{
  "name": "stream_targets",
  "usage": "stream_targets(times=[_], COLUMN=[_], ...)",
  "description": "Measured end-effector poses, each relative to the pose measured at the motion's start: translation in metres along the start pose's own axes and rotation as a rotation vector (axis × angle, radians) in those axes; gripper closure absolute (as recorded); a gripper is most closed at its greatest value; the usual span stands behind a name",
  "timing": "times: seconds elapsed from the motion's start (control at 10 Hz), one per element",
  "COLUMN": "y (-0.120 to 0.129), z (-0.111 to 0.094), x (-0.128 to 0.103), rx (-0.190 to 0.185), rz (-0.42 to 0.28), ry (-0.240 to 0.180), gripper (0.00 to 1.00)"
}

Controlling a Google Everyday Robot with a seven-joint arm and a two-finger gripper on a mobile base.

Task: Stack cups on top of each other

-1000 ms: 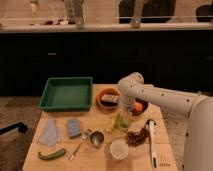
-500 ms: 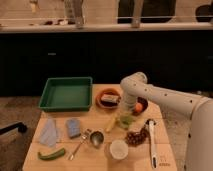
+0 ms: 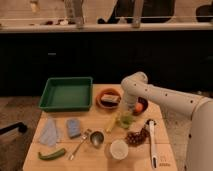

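Observation:
The translucent yellow-green cup stands upright on the wooden table, right of centre. My gripper hangs from the white arm straight down over this cup, at or just above its rim. The dark shiny metal cup stands on the table to the lower left of it, about a hand's width from the gripper, with a spoon lying beside it.
A green tray sits at the back left. A brown bowl and a second bowl holding an orange stand just behind the gripper. In front lie a white round container, grapes, a white brush, a blue sponge, a cloth and a green pepper.
The arm and gripper have shifted slightly right, and the yellow-green cup sits slightly further right with them. In the last half second almost nothing has moved.

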State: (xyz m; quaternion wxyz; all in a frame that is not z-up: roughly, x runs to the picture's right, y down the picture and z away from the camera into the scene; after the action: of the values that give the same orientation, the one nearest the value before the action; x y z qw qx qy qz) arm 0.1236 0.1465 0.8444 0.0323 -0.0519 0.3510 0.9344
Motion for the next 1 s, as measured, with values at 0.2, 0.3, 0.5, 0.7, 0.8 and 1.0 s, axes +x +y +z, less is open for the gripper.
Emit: stream_targets(times=[0.2, 0.3, 0.5, 0.7, 0.8, 1.0], y=[0.000, 0.000, 0.002, 0.004, 0.007, 0.008], z=[-0.006, -0.009, -0.018, -0.028, -0.035, -0.043], x=[0.005, 0.006, 0.013, 0.019, 0.026, 0.033], rx=[-0.015, -0.021, -0.031, -0.034, -0.031, -0.028], rz=[0.019, 0.028, 0.074, 0.143, 0.193, 0.249], ry=[-0.028, -0.040, -0.067, -0.097, -0.109, -0.116], gripper=[1.00, 1.00, 1.00, 1.00, 1.00, 1.00])
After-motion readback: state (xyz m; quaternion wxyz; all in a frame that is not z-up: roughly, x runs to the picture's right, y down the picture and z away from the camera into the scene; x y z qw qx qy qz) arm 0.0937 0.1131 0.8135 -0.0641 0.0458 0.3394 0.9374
